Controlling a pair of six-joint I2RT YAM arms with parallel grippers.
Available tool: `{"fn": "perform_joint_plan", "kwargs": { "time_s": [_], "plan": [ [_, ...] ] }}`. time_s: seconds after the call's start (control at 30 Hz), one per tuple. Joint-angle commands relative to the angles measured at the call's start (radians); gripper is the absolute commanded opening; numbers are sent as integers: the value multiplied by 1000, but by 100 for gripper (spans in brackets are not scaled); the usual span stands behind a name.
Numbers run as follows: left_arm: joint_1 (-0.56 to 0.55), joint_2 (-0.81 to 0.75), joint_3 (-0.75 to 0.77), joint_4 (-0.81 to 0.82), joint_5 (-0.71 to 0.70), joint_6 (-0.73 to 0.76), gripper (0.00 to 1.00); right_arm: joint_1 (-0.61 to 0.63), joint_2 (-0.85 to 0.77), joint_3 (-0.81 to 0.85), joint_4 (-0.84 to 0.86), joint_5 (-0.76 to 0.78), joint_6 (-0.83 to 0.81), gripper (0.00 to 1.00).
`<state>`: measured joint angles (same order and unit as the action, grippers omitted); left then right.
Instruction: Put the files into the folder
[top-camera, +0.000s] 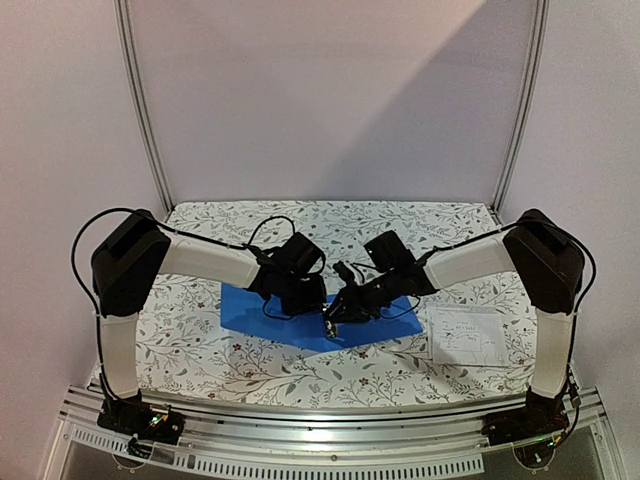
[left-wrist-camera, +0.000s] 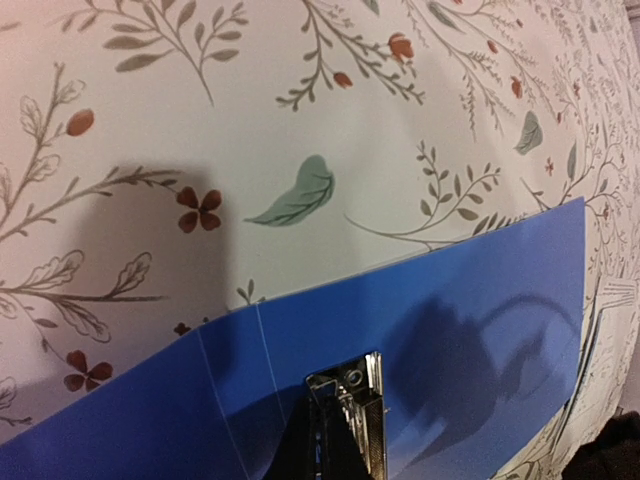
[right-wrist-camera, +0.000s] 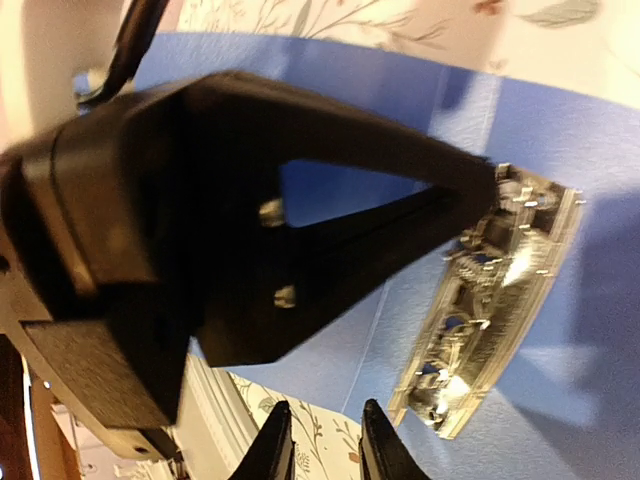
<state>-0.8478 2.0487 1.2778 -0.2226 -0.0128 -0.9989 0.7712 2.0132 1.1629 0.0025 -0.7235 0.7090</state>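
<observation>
Blue folder flat, long axis left-right, clip perhaps crosswise

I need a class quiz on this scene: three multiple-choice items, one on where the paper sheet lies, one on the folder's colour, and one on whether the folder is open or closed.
1. Where is the white paper sheet?
A) inside the folder
B) on the table, right of the folder
C) under the folder

2. What colour is the folder?
A) red
B) green
C) blue

3. What state is the folder in?
A) open flat, with its metal clip exposed
B) closed
C) standing upright

Answers:
1. B, the top view shows the sheet lying outside the folder, near the right arm.
2. C, the folder shows bright blue in every view.
3. A, both wrist views show the clip bare on the blue inner face.
</observation>
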Motion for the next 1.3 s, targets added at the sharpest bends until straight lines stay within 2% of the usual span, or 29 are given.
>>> {"fn": "perform_joint_plan", "kwargs": {
  "time_s": [0.0, 0.17, 0.5, 0.87, 1.07, 1.27],
  "plan": [
    [6, 33, -20, -64, -4, 13, 0, 29, 27, 34, -173, 69, -106, 22],
    [6, 32, -23, -64, -3, 9, 0, 30, 53, 34, -178, 72, -92, 16],
    [6, 34, -26, -58, 0, 8, 0, 32, 69, 32, -172, 77, -93, 16],
    [6, 34, -31, -54, 5, 8, 0, 32, 92, 35, -113, 54, -60, 8],
    [6, 35, -33, -52, 5, 9, 0, 30, 97, 29, -137, 77, -47, 0],
    [6, 34, -35, -50, 5, 13, 0, 14, 118, 21, -206, 146, -8, 0]
  ]
}}
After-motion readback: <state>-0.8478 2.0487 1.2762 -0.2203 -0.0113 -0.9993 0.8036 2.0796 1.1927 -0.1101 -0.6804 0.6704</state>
